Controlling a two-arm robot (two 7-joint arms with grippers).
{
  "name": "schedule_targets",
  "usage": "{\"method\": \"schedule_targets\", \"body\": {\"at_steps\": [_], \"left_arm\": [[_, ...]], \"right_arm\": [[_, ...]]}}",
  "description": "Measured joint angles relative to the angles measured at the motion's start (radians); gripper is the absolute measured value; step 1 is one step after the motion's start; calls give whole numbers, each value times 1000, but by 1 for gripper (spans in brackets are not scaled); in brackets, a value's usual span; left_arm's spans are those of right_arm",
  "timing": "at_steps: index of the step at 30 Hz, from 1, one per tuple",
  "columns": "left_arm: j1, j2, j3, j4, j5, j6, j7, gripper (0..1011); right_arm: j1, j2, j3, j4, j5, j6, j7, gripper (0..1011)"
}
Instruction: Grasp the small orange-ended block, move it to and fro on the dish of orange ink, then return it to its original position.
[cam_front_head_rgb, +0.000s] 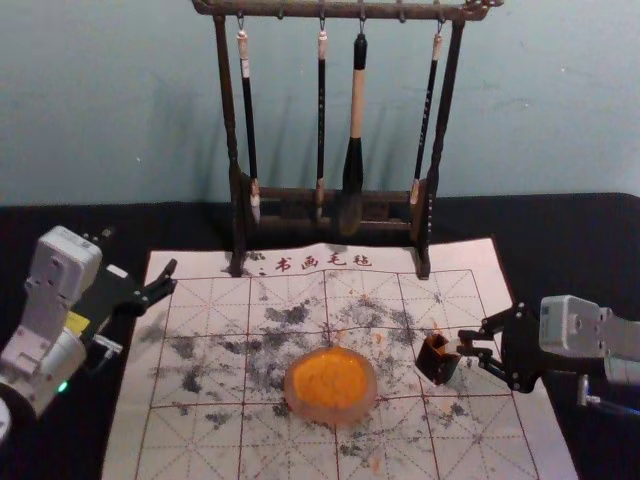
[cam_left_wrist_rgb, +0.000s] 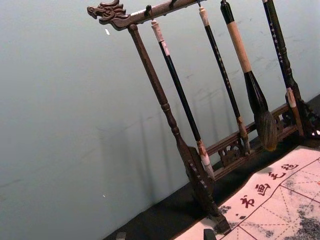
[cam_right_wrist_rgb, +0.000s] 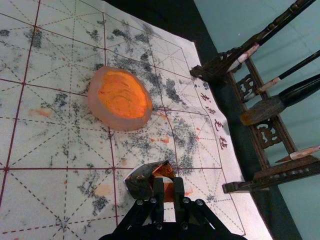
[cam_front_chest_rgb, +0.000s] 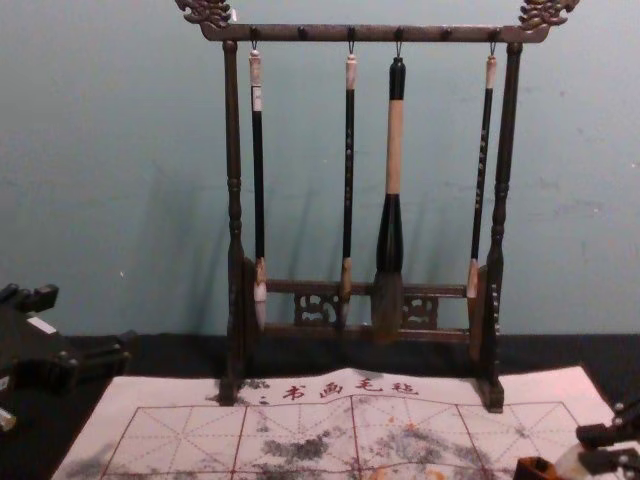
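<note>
In the head view my right gripper (cam_front_head_rgb: 466, 344) is beside the dark open container (cam_front_head_rgb: 437, 361), right of the orange ink dish (cam_front_head_rgb: 331, 385). Seen from the right wrist, my right gripper (cam_right_wrist_rgb: 169, 189) is shut on the small orange-ended block (cam_right_wrist_rgb: 168, 192). The block's front part overlaps the mouth of the dark container (cam_right_wrist_rgb: 140, 184); whether any of it is inside, I cannot tell. The ink dish (cam_right_wrist_rgb: 120, 99) lies apart from them. My left gripper (cam_front_head_rgb: 140, 254) stands open and idle off the mat's left edge; in its wrist view, my left gripper (cam_left_wrist_rgb: 165, 235) has nothing between its fingertips.
A wooden brush rack (cam_front_head_rgb: 330, 196) with several hanging brushes stands across the mat's back edge. The stained, gridded mat (cam_front_head_rgb: 205, 440) lies on a black table (cam_front_head_rgb: 60, 222), with a wall (cam_front_chest_rgb: 110, 150) behind.
</note>
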Motion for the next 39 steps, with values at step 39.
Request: {"method": "schedule_targets", "body": {"at_steps": [39], "left_arm": [[0, 0, 0, 0, 0, 0, 0, 1001]], "right_arm": [[-59, 83, 79, -147, 119, 40, 12, 85]]}}
